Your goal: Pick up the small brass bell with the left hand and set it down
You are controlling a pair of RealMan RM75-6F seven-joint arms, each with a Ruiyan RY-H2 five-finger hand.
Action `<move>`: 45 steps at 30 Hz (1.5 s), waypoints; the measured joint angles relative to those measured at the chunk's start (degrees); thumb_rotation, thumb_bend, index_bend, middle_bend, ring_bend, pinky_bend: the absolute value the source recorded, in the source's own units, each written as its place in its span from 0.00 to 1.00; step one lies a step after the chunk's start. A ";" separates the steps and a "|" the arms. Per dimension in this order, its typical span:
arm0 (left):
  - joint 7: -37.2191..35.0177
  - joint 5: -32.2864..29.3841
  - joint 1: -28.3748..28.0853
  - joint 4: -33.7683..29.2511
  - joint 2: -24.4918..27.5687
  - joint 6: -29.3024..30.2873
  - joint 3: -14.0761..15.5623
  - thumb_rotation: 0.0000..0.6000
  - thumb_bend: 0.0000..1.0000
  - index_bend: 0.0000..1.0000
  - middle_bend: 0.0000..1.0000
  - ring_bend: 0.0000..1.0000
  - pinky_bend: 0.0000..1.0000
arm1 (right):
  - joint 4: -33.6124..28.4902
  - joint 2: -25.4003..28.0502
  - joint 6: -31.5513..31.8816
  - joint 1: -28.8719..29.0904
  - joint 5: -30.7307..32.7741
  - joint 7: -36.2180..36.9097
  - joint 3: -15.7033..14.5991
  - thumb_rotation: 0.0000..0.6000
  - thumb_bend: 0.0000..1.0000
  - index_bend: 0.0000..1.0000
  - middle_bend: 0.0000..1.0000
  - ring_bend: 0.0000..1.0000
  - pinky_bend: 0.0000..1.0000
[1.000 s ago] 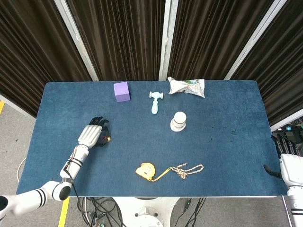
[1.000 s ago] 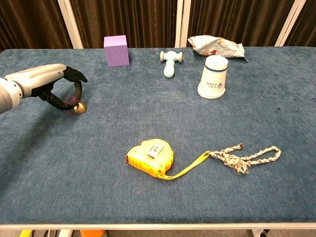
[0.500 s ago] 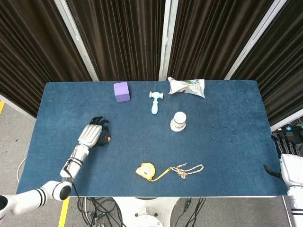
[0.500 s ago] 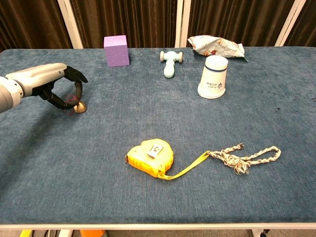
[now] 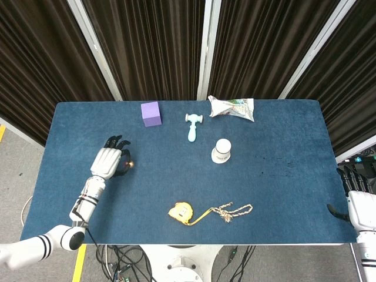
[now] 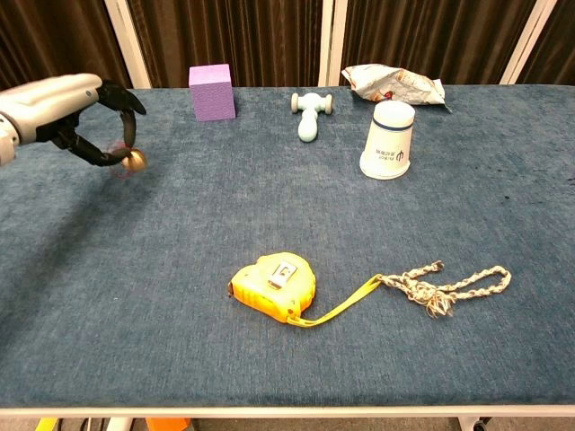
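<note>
The small brass bell (image 6: 135, 160) hangs above the blue table (image 6: 296, 206), pinched between the dark fingertips of my left hand (image 6: 76, 117) at the left side. From above, the bell (image 5: 129, 164) peeks out beside the left hand (image 5: 107, 162), whose white back faces the camera. My right hand (image 5: 356, 197) shows only in the head view, off the table's right edge, holding nothing, fingers apart.
A purple block (image 6: 211, 92), a light blue toy hammer (image 6: 310, 115), a crumpled snack bag (image 6: 393, 85) and an upturned white cup (image 6: 388, 140) sit along the back. A yellow tape measure (image 6: 274, 285) and a braided cord (image 6: 454, 285) lie near the front.
My left hand has closed on the bell and lifted it off the cloth, moving up and toward the back left. The right hand has not moved.
</note>
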 measured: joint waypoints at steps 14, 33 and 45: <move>1.39 -0.96 0.50 -5.41 1.98 0.16 -0.37 1.00 0.48 0.62 0.19 0.00 0.00 | 0.40 -0.08 -0.14 -0.09 0.33 0.32 0.08 1.00 0.11 0.00 0.00 0.00 0.00; -3.62 1.16 0.87 -3.67 0.81 -0.62 -0.08 1.00 0.49 0.63 0.20 0.00 0.00 | 0.88 -0.47 -0.69 0.05 0.45 0.47 0.03 1.00 0.11 0.00 0.00 0.00 0.00; 0.40 -0.69 0.37 7.60 -5.17 -0.49 0.44 1.00 0.49 0.63 0.20 0.00 0.00 | 1.28 -0.56 -1.01 0.10 0.54 0.79 0.01 1.00 0.11 0.00 0.00 0.00 0.00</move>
